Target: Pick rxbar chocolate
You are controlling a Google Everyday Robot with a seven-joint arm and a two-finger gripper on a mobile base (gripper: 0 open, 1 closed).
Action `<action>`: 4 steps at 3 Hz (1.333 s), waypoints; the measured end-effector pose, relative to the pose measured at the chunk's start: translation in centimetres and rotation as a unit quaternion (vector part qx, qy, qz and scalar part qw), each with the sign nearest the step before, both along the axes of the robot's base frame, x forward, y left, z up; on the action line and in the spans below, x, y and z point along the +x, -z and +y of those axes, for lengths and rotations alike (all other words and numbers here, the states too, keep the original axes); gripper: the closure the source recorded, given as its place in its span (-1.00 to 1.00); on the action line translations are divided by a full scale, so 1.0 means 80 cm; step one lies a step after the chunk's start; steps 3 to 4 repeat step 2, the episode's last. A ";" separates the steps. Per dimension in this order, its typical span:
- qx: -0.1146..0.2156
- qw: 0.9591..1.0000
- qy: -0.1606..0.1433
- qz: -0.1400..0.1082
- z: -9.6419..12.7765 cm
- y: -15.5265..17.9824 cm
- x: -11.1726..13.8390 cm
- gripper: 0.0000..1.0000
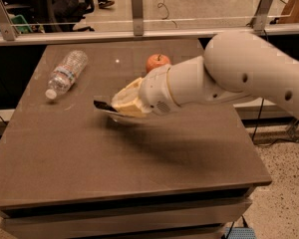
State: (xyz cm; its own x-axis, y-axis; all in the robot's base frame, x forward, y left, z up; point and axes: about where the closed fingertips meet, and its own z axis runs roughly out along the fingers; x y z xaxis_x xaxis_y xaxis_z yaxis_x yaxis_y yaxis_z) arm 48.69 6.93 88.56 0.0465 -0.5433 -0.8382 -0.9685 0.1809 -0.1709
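The rxbar chocolate [101,105] is a flat black-wrapped bar; only its left end shows, sticking out from my gripper. My gripper [117,106], with pale yellow fingers [128,99], is shut on the bar and holds it a little above the brown table [139,168], left of centre. A shadow lies on the table under it. The rest of the bar is hidden by the fingers and the white arm [229,73], which reaches in from the right.
A clear water bottle [66,73] lies on its side at the table's back left. A red apple [157,62] stands at the back centre, just behind the arm. A glass barrier with metal posts [136,5] runs behind the table.
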 end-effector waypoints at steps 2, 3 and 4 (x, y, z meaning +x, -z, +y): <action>0.023 0.999 0.004 -0.021 -0.018 -0.039 0.006 1.00; 0.023 0.999 0.004 -0.021 -0.018 -0.039 0.006 1.00; 0.023 0.999 0.004 -0.021 -0.018 -0.039 0.006 1.00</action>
